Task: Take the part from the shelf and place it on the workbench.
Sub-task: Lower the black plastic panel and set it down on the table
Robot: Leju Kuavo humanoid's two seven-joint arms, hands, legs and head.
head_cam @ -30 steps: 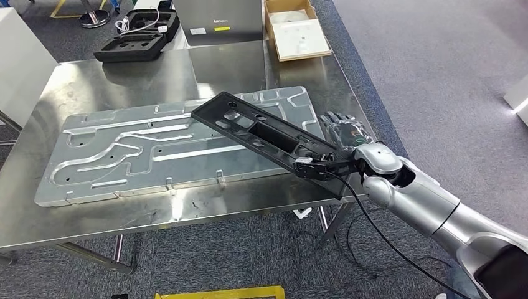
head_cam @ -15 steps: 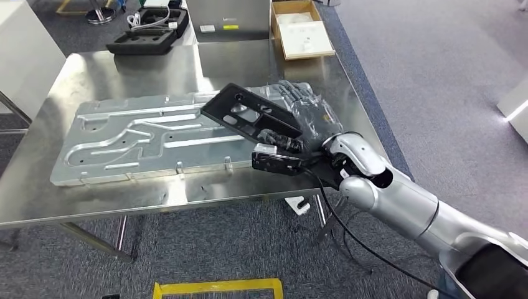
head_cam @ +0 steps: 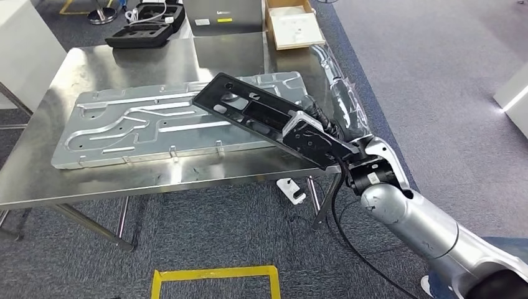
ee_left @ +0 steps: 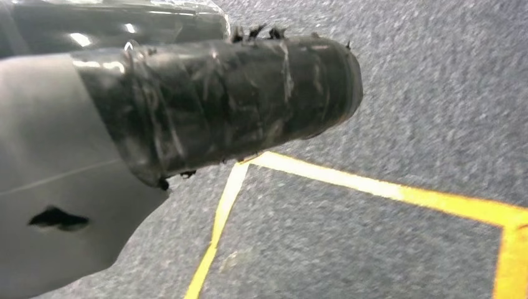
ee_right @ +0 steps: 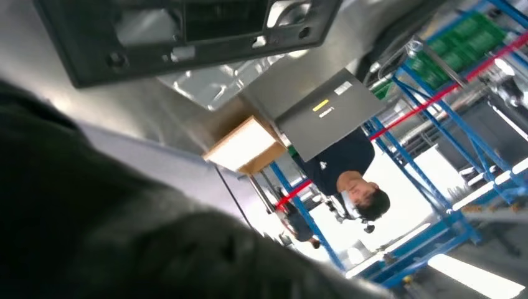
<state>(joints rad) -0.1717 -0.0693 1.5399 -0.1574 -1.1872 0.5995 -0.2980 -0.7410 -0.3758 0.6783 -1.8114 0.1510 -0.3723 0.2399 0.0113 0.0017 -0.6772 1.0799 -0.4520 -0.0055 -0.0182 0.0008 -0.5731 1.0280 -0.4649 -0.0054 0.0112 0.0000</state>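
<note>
Right hand (head_cam: 324, 138) is open by the near end of the long black part (head_cam: 249, 112), which slants over the aluminium plate (head_cam: 124, 124) on the workbench (head_cam: 93, 68). Not held, it could shift or scrape the plate.

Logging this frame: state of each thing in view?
black part: tilted, far end over the plate, not held by the right hand
right hand: open by the part's near end
aluminium plate: flat on the workbench
workbench: bears the plate
black case: open
</note>
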